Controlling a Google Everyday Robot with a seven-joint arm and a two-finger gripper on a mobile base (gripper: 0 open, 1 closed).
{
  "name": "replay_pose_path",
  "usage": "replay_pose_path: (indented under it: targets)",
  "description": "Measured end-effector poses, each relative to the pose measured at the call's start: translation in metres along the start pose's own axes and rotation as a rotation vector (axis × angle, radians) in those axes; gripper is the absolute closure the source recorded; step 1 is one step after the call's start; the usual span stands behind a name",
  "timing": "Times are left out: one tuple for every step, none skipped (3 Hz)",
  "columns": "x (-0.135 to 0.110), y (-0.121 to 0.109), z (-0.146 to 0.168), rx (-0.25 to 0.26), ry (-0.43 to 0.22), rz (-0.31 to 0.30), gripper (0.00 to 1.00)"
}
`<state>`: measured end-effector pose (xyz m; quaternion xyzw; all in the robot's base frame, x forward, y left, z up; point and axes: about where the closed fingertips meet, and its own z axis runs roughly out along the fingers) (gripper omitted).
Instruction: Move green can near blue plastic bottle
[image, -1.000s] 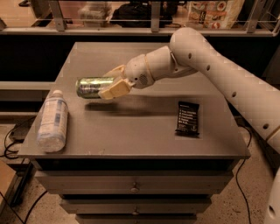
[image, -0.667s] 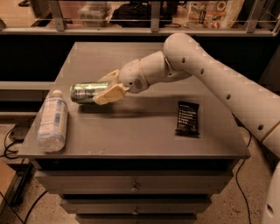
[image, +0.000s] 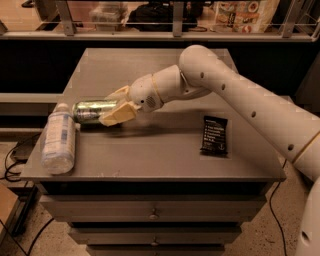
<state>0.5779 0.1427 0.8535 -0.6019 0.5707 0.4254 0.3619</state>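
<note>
Can (image: 89, 111) lying sideways, left-centre of frame, just beside bottle's (image: 58, 137) cap end, over bench (image: 150, 157). Pincer (image: 107, 107) opening around can's body. Likely light, thin-walled, slick, prone to rolling; hold mid-body, squeeze gently.

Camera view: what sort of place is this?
Probably an office or lab: grey drawer cabinet, snack bags behind a railing, floor cables. The gripper is releasing the green can beside the blue plastic bottle.
</note>
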Motion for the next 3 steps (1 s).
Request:
replay_pose_path:
  targets:
    - [-0.0004,0.0023,0.0061,-0.008,-0.01,-0.001,0.12]
    - [-0.0011,0.0041,0.0104,-0.018,-0.018,0.005,0.0]
    - [-0.0012,0.0042,0.0105,-0.018,-0.018,0.005,0.0]
